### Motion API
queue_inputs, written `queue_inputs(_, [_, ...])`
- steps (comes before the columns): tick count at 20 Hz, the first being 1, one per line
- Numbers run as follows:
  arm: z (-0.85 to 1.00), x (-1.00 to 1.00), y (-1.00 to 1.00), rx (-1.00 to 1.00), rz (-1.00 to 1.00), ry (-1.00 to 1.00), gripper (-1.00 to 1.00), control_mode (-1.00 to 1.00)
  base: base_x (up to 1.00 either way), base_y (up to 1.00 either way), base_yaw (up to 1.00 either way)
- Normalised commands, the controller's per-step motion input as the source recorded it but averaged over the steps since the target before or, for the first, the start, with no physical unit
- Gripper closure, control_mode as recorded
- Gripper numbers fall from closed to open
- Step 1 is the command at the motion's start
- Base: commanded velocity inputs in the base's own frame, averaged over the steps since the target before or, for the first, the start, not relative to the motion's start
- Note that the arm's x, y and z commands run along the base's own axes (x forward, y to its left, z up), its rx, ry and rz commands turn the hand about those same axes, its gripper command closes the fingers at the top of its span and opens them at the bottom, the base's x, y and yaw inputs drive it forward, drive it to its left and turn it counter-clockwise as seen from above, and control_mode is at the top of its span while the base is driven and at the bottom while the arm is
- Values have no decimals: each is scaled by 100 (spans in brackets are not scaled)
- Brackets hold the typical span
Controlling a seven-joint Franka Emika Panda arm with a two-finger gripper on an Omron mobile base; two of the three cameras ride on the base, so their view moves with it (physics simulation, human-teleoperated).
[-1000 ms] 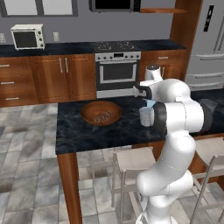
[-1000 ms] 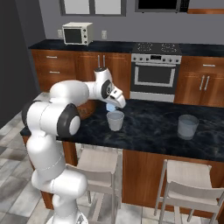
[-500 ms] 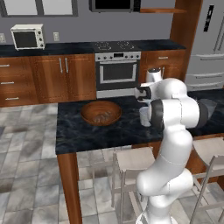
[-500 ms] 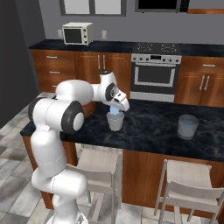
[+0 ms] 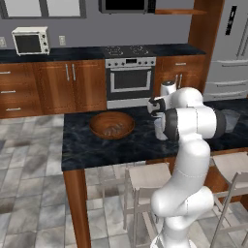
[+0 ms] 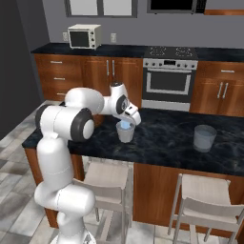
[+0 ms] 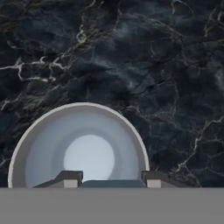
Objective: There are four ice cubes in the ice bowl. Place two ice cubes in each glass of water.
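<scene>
Under the pincer point(image 7: 111, 180), a glass point(image 7: 78, 146) (water inside) holds no ice.

Bare counter point(image 6: 162, 131) btwn tumbler point(image 6: 125, 132) & far tumbler point(image 6: 204, 138).

Your white Franka arm point(image 6: 71, 121) reaches forward, elbow bent, its two-finger gripper point(image 6: 128, 122) pointing down directly above the near translucent tumbler point(image 6: 126, 132) (jaws parted, a pale cube seemingly between them).

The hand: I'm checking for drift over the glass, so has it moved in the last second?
Yes. In the right base view the hand has shifted right, still over the near glass.
</scene>
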Motion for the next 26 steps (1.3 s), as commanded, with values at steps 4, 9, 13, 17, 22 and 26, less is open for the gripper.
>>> queue_inputs(4, [-13, 8, 0, 0, -6, 0, 100, -100, 0, 0, 0])
queue_inputs(9, [-14, 15, 5, 0, -7, 0, 100, -100, 0, 0, 0])
queue_inputs(13, [-11, 15, 2, 0, -7, 0, 100, -100, 0, 0, 0])
queue_inputs(17, [-5, 13, 0, 0, -7, 0, -100, -100, 0, 0, 0])
queue_inputs(22, [-6, 10, 0, 0, -6, 0, -100, -100, 0, 0, 0])
queue_inputs(26, [-7, 10, 0, 0, -6, 0, -100, -100, 0, 0, 0])
